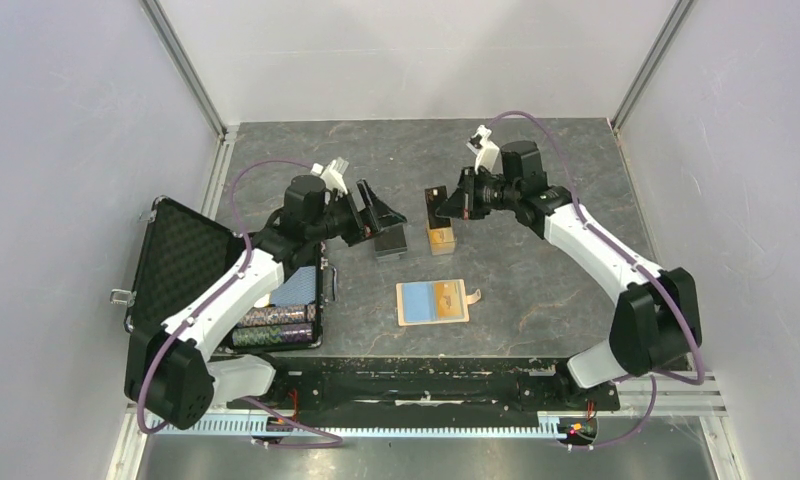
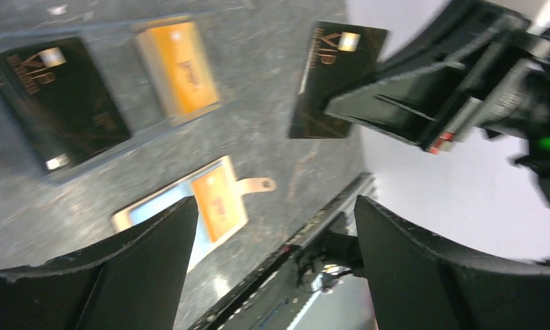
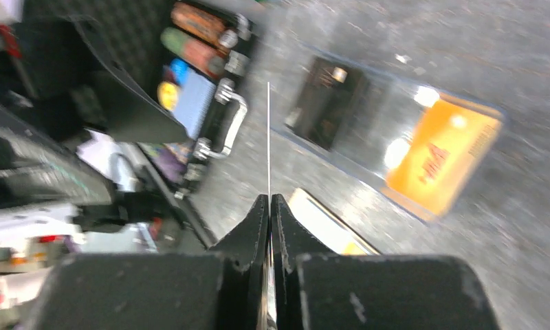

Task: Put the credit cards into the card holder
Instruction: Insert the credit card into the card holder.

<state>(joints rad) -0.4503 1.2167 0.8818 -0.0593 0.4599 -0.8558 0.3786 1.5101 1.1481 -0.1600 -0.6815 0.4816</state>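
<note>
A black credit card [image 2: 334,79] hangs pinched in the fully closed right gripper [image 3: 269,206], the wide-open, empty left gripper [image 2: 276,223] at its 9 o'clock; insertion is in hand, so next it likely needs passing to the left gripper before sliding into the open card holder [image 1: 416,303] beside the orange card [image 1: 447,298].

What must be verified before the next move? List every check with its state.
1. Right jaws shut on the black card: ok.
2. Left jaws open and holding nothing: ok.
3. Card holder lying open, inside up: ok.
4. Orange card on the card holder: ok; tucked into a slot: cannot tell.
5. Free slot for the black card: cannot tell.
6. Black card between the left jaws: not ok; held clear of them.
</note>
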